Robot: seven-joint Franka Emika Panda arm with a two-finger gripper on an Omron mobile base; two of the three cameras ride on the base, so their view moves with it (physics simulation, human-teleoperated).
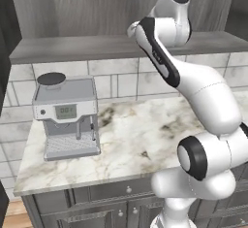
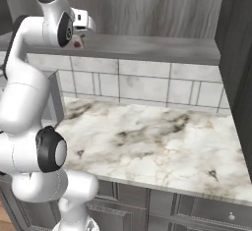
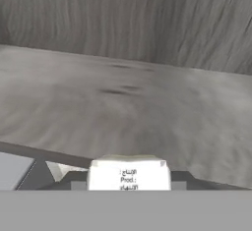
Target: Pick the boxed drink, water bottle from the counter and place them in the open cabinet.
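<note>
1. Clamped in the tool (image 3: 129,186), the boxed drink (image 3: 129,174) is sitting lowest and nearest in the hand view, its white printed top showing between the two dark fingers.
2. Beyond the carton, the open cabinet (image 3: 123,107) is spreading out as a flat grey shelf board with a wood-grain back wall; nothing is seen standing on the visible part of that board.
3. Raised to shelf level in the right base view, the tool (image 2: 78,39) is holding the carton just at the shelf's front edge, so the placing looks under way, not finished.
4. Below, the worktop (image 1: 145,139) is carrying a coffee machine (image 1: 65,118); the water bottle is not being made out, so its leg appears still to come.
</note>
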